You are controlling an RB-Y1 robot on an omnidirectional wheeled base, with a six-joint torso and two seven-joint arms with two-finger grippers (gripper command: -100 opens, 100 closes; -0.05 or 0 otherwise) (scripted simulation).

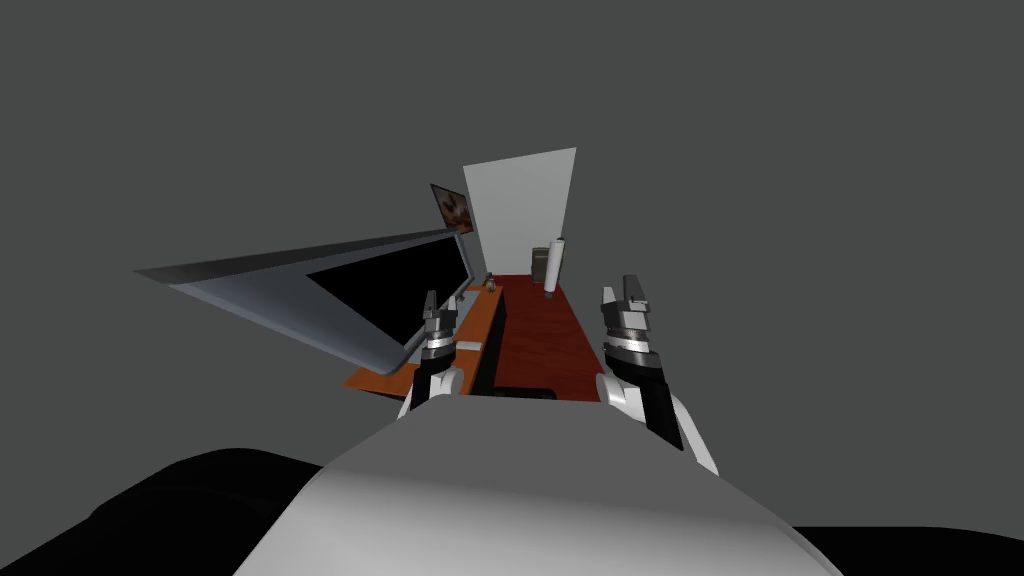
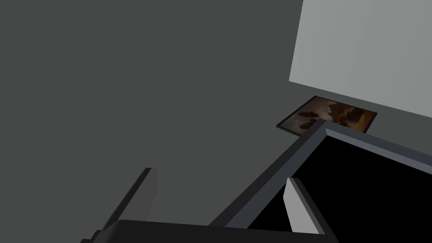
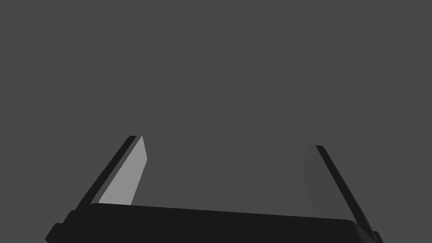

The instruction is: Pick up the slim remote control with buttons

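Note:
My left gripper (image 1: pixel 442 301) is raised in front of my chest, over the near end of an orange-brown stand (image 1: pixel 482 318). It is open with nothing between its fingers (image 2: pixel 146 188). My right gripper (image 1: pixel 620 289) hangs to the right of the red-brown floor (image 1: pixel 540 340), also open and empty, with a plain grey wall behind its fingers (image 3: pixel 134 162). Two small objects (image 1: pixel 490 285) sit at the far end of the stand; I cannot tell what they are. No slim remote stands out to me.
A large flat screen with a grey frame (image 1: pixel 330 300) leans along the stand; its corner (image 2: pixel 312 139) is just beyond my left fingers. A white cylinder (image 1: pixel 553 265) and a dark box (image 1: pixel 539 262) stand at the floor's far end. A picture (image 1: pixel 452 208) hangs on the wall.

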